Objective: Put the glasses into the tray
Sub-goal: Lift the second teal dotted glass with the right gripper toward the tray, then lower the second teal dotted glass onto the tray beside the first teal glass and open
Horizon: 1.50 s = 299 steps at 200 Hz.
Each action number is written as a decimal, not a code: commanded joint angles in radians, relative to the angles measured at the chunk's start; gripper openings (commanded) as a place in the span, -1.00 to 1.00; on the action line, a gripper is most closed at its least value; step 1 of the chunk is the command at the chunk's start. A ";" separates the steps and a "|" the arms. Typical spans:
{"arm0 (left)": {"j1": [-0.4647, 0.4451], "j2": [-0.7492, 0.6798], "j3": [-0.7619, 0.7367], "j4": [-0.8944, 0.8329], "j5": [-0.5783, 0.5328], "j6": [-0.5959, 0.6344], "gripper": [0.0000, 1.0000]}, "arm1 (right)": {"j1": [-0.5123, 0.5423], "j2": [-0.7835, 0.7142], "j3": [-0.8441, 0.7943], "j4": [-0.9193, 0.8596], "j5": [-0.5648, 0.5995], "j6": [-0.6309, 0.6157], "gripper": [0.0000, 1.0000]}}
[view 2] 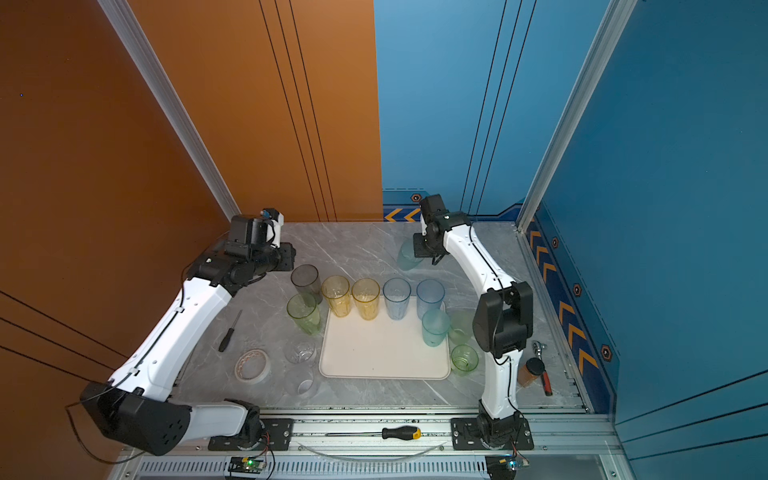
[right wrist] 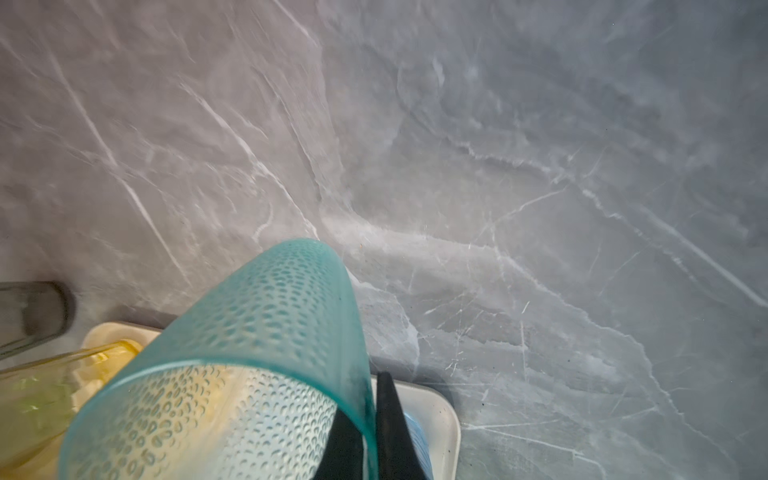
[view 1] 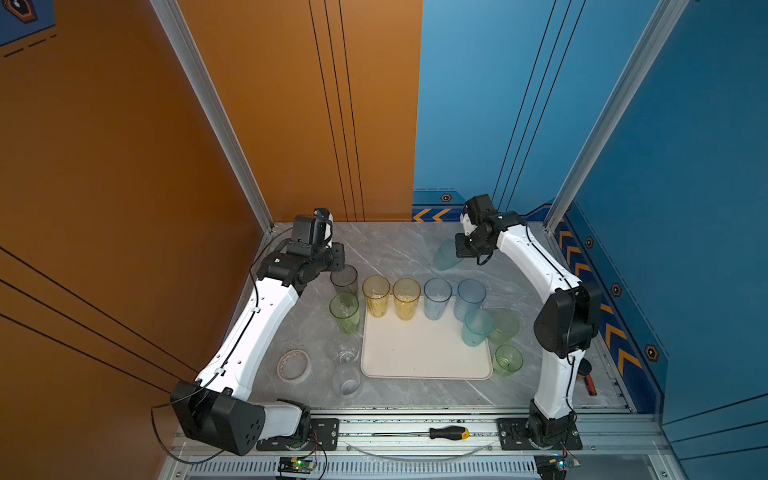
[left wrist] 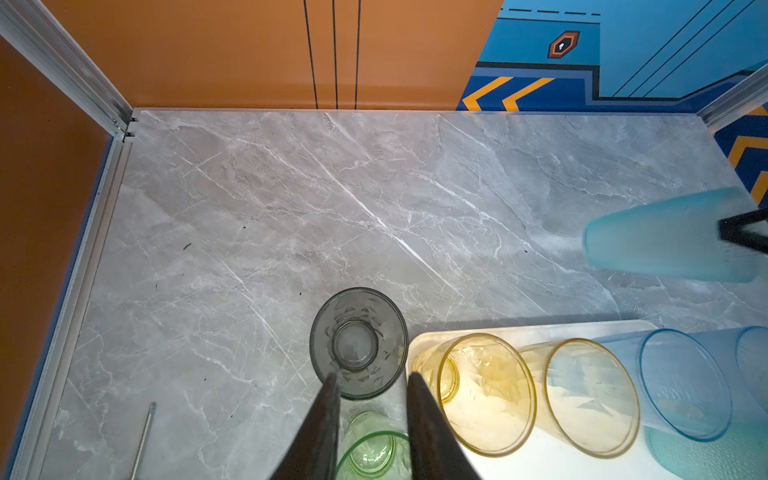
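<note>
The cream tray (view 1: pixel 424 353) lies mid-table. Along its far edge stand two yellow glasses (view 1: pixel 376 296) and two blue glasses (view 1: pixel 437 298), with a teal glass (view 1: pixel 476 328) at its right edge. My right gripper (right wrist: pixel 370 399) is shut on the rim wall of another teal dimpled glass (right wrist: pixel 249 353) (view 1: pixel 444 255), which it holds tilted above the table behind the tray. My left gripper (left wrist: pixel 372 380) hangs open over a smoky grey glass (left wrist: pixel 358 347) and a green glass (left wrist: pixel 374 449), both left of the tray, gripping nothing.
Two clear short glasses (view 1: pixel 345 351) and a tape roll (view 1: pixel 294 365) lie left of the tray. Two green glasses (view 1: pixel 508 360) stand to its right. A small screwdriver (view 2: pixel 230 332), a brown jar (view 2: pixel 532 372) and a yellow-handled screwdriver (view 1: pixel 449 433) are nearby.
</note>
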 commanded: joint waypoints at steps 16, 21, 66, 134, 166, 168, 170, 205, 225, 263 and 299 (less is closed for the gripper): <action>-0.016 0.008 -0.011 -0.004 -0.032 0.005 -0.41 | 0.017 -0.197 -0.005 0.064 -0.046 -0.041 -0.99; -0.017 0.008 -0.011 -0.004 -0.030 0.005 -0.41 | 0.017 -0.219 -0.020 0.063 -0.058 -0.046 -0.99; -0.017 -0.002 -0.019 -0.004 -0.013 0.003 -0.41 | 0.055 -0.519 -0.249 0.041 -0.223 -0.138 -0.98; -0.015 -0.013 -0.001 -0.007 0.007 -0.006 -0.40 | 0.364 -0.721 -0.441 -0.251 -0.108 -0.163 -0.96; -0.021 -0.009 0.007 -0.015 0.015 -0.012 -0.40 | 0.452 -0.720 -0.562 -0.212 -0.031 -0.098 -0.96; -0.021 -0.007 0.008 -0.017 0.015 -0.012 -0.40 | 0.454 -0.719 -0.571 -0.205 -0.029 -0.092 -0.96; -0.021 -0.007 0.009 -0.018 0.015 -0.012 -0.40 | 0.454 -0.717 -0.578 -0.198 -0.029 -0.085 -0.96; -0.026 0.001 0.025 -0.039 0.010 -0.008 -0.40 | 0.458 -0.658 -0.662 -0.089 -0.014 -0.033 -0.96; -0.025 0.002 0.029 -0.050 0.007 -0.003 -0.40 | 0.457 -0.605 -0.668 -0.071 0.017 -0.040 -0.96; -0.023 0.001 0.022 -0.067 -0.001 0.005 -0.40 | 0.429 -0.505 -0.656 -0.071 0.068 -0.044 -0.96; -0.015 -0.002 0.021 -0.078 -0.010 0.014 -0.39 | 0.402 -0.458 -0.651 -0.071 0.106 -0.048 -0.96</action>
